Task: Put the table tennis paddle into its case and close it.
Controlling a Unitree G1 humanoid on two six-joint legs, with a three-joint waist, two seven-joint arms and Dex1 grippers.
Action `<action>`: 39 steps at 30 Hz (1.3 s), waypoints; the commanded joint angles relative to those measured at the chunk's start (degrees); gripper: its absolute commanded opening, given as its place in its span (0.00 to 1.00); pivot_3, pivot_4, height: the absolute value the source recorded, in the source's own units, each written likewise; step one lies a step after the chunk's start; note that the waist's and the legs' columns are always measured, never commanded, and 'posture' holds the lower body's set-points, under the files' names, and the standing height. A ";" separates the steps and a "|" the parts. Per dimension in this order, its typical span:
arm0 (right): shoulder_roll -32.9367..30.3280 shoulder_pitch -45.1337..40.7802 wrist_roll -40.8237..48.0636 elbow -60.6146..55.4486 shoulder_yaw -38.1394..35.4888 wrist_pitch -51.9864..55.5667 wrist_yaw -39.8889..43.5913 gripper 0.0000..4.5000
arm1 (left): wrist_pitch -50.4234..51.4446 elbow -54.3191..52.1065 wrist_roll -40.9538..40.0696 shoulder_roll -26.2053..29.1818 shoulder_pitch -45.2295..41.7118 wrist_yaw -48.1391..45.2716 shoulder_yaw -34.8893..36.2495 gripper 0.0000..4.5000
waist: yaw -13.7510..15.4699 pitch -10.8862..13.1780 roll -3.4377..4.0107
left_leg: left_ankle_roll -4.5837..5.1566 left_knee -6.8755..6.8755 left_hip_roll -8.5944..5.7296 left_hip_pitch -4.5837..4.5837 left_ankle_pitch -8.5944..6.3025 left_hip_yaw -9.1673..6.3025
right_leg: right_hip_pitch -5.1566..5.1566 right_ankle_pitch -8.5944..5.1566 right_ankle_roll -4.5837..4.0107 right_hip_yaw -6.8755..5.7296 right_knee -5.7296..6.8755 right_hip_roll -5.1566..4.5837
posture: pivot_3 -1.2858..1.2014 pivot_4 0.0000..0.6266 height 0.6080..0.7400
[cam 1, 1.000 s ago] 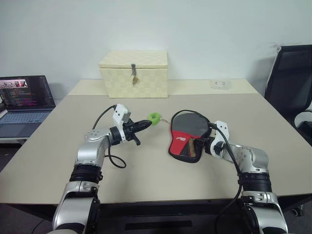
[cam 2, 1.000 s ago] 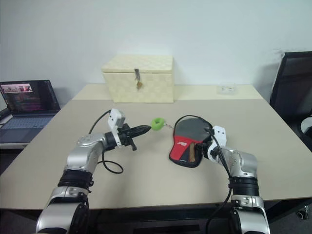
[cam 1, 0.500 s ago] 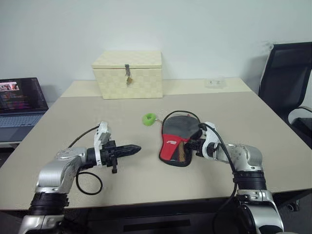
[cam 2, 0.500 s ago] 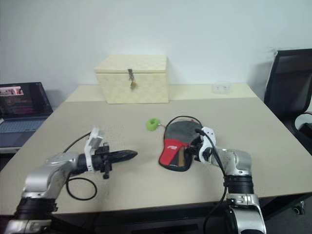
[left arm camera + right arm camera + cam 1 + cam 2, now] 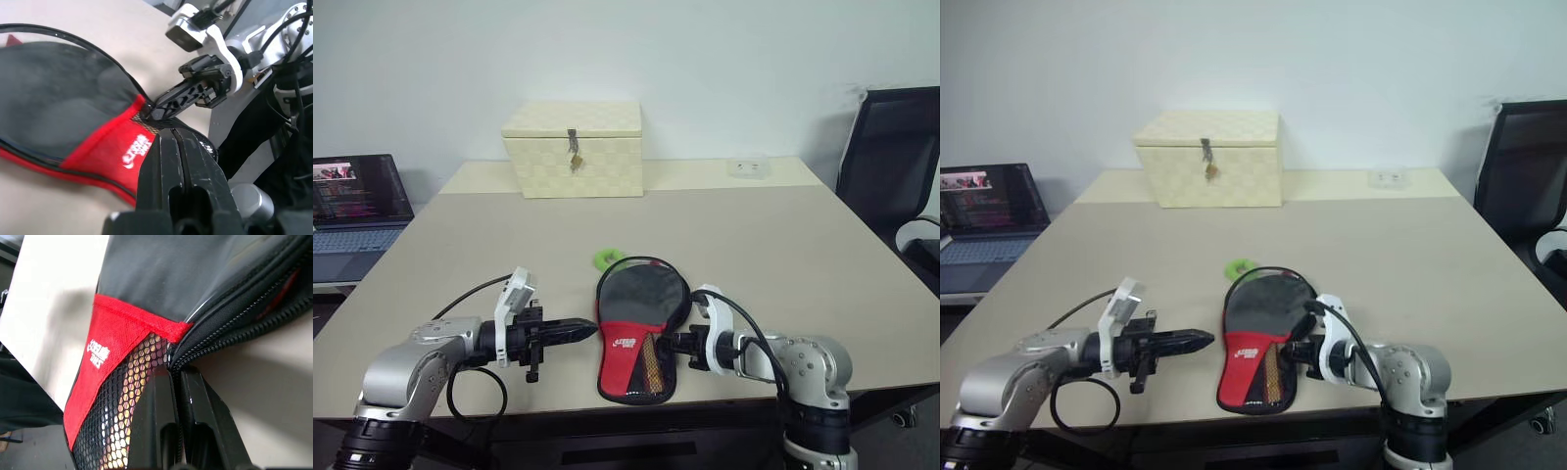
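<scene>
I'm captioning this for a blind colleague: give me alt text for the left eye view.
The right claw is shut on the edge of the black case near the table's front edge. The left claw, shut and empty, points at it; a cream box sits behind.

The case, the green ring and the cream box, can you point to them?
case [image 5: 639, 304], left eye view, black flat side.
green ring [image 5: 606, 258], left eye view, its rim.
cream box [image 5: 574, 160], left eye view, front wall.

White logo on the case's [image 5: 636, 343] red band, lettering unreadable
</scene>
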 commanded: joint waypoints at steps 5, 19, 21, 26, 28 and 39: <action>-0.40 0.75 1.25 -2.61 -1.02 0.65 -1.88 0.00 | -0.48 -1.87 -1.24 1.68 0.27 1.30 2.21 0.00 | 0.01 0.00 0.00 | 0.00 -0.02 0.00 0.00 0.00 0.05 | 0.00 0.00 0.00 -0.02 -0.03 0.00 | 0.52 0.24 1.00; -4.19 0.97 3.70 -8.15 -2.39 0.65 -5.88 0.46 | -2.55 -1.47 -0.80 0.65 0.77 4.98 2.79 0.00 | 0.10 0.00 0.00 | 0.00 -0.03 -0.01 -0.03 0.00 0.07 | 0.02 0.00 0.00 -0.01 -0.11 -0.01 | 0.52 0.24 1.00; -6.73 -0.08 5.02 -8.96 -2.36 0.65 -4.85 0.63 | -3.59 -0.89 -0.30 -0.15 0.68 6.60 2.92 0.00 | 0.11 0.00 0.00 | 0.00 -0.03 -0.01 -0.03 0.00 0.07 | 0.02 0.00 0.01 -0.01 -0.11 -0.01 | 0.52 0.24 1.00; -13.79 -3.97 15.88 -12.27 -4.92 0.65 3.83 1.00 | -7.74 2.91 2.61 -2.88 -1.74 12.22 3.78 0.00 | 0.17 0.00 0.00 | 0.00 -0.04 0.00 -0.03 0.00 0.12 | 0.02 0.00 0.01 -0.02 -0.14 0.00 | 0.52 0.24 1.00; -14.64 -6.86 17.77 -12.27 -5.97 -0.42 6.29 1.00 | -8.17 4.76 2.64 -3.58 -3.23 13.90 4.53 0.00 | 0.15 0.00 0.00 | 0.01 -0.04 0.03 -0.03 0.00 0.11 | 0.02 0.00 0.01 -0.03 -0.13 0.04 | 0.52 0.24 1.00; -15.19 -14.38 -8.35 12.25 28.95 -35.09 12.06 1.00 | -10.49 13.04 5.72 -5.28 -8.49 18.25 3.27 0.00 | 0.05 -0.02 -0.04 | 0.01 -0.04 -0.01 -0.06 0.00 0.24 | 0.01 0.00 0.01 -0.07 -0.16 0.04 | 0.52 0.24 1.00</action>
